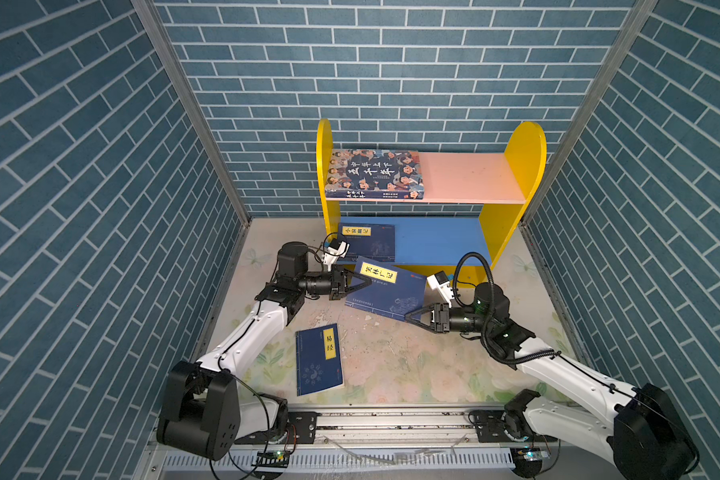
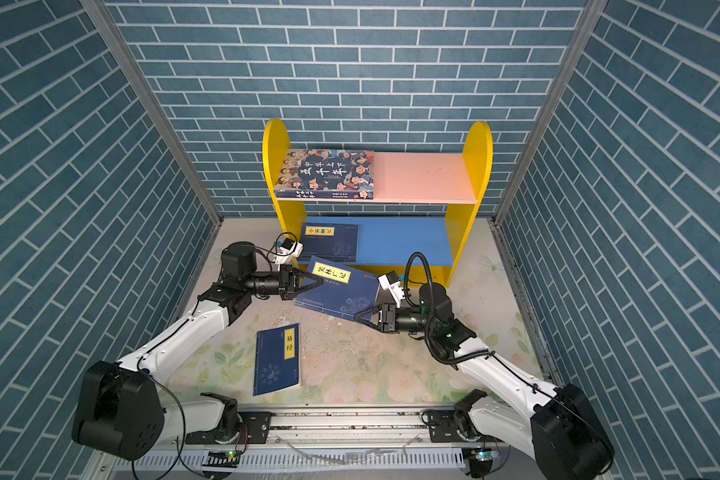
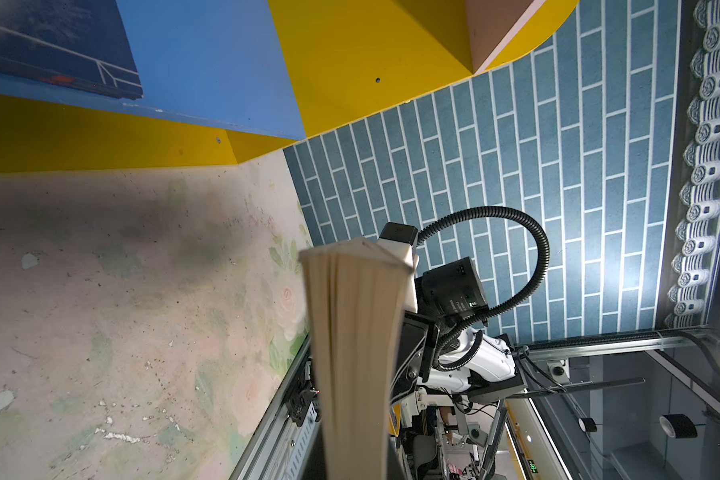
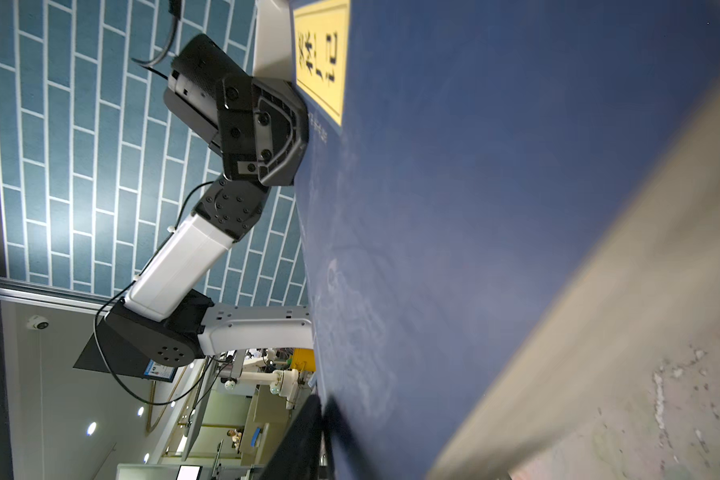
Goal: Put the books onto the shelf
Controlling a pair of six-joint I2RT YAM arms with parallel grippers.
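1. The left fingers (image 1: 368, 280) (image 2: 319, 280) are closed on the tilted book (image 1: 391, 297) (image 2: 344, 293), a thin navy one. They pinch its left edge right beside the yellow title label.
2. In the left wrist view only the cream page edge of the tilted book (image 3: 358, 353) shows, close to the lens. The fingers themselves are out of sight there.
3. The right fingers (image 1: 410, 316) (image 2: 360, 316) sit at the near right corner of the same book, touching it. Whether they grip it or stand parted I cannot tell. The right wrist view shows one dark finger against the blue cover (image 4: 495, 187).
4. The tilted book sits askew in front of the shelf (image 1: 516, 174) (image 2: 476, 166), between the two arms. In both top views its far corner overlaps the front edge of the blue board (image 1: 437, 239) (image 2: 404, 239). Contact there cannot be judged.
5. A second navy book (image 1: 368, 243) (image 2: 331, 241) lies flat at the left end of the blue board.
6. The big book (image 1: 375, 172) (image 2: 325, 172) with cartoon faces lies flat at the left end of the pink board (image 1: 466, 174) (image 2: 425, 174).
7. A third navy book (image 1: 319, 359) (image 2: 277, 359) lies flat on the counter (image 1: 412, 365) (image 2: 371, 365), near the left arm and apart from both sets of fingers.
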